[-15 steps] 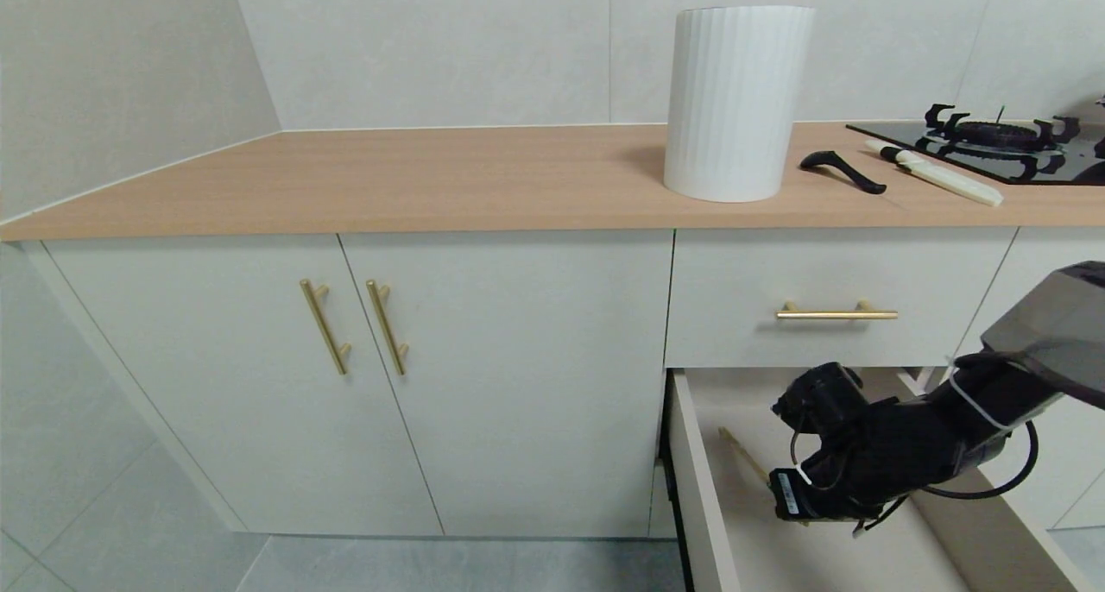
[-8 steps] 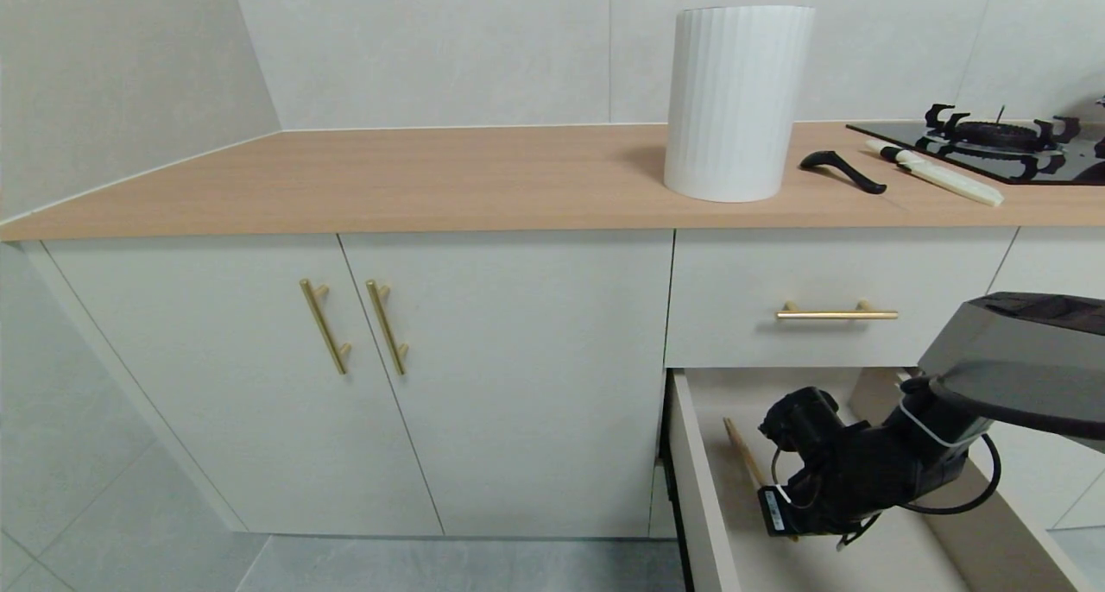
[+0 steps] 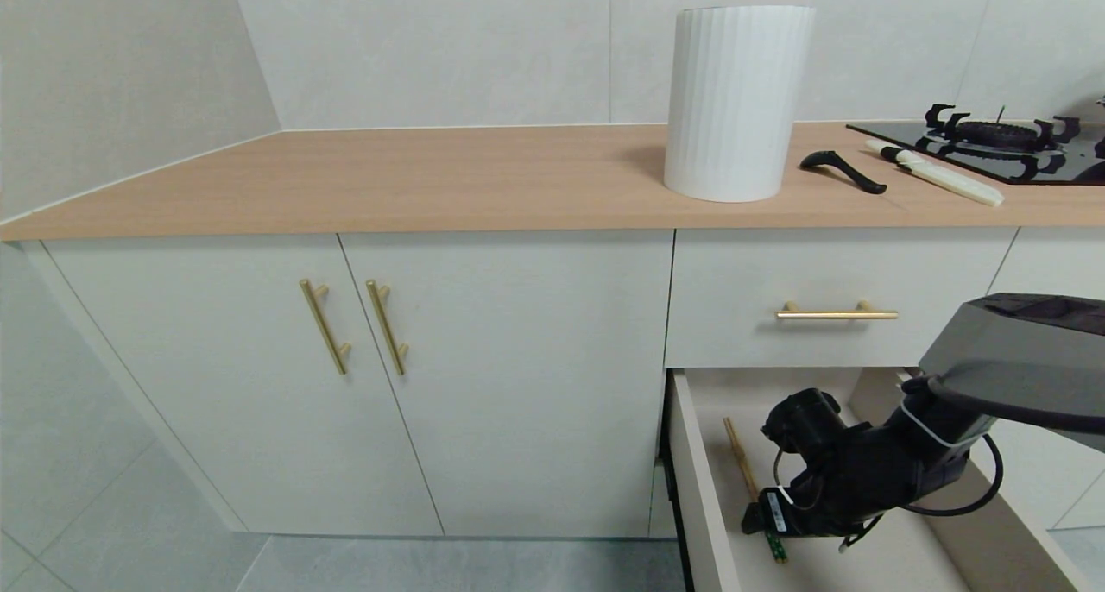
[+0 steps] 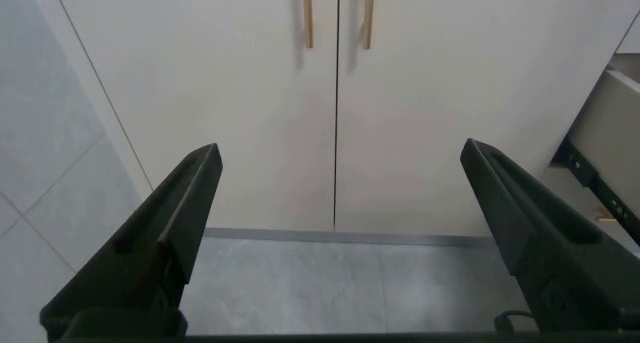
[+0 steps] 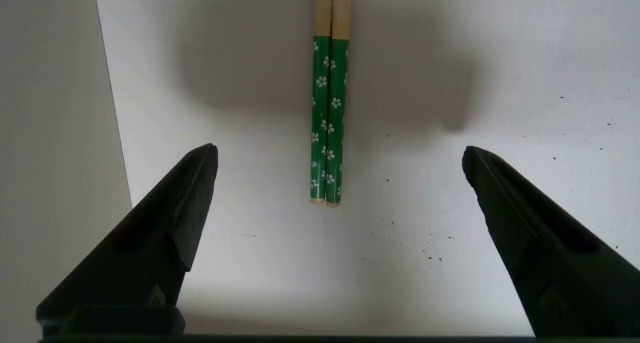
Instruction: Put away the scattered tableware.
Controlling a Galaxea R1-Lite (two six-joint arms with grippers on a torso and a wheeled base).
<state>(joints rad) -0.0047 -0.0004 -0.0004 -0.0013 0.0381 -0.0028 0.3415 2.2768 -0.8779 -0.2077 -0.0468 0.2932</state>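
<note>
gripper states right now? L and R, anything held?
Left gripper: open, empty, facing the cabinet doors.
Right gripper: open, empty, over the chopsticks lying in the drawer.

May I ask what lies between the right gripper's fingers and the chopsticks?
Only bare drawer floor either side of the chopsticks, in the right wrist view.

No legible text, labels, numbers or signs anywhere.
</note>
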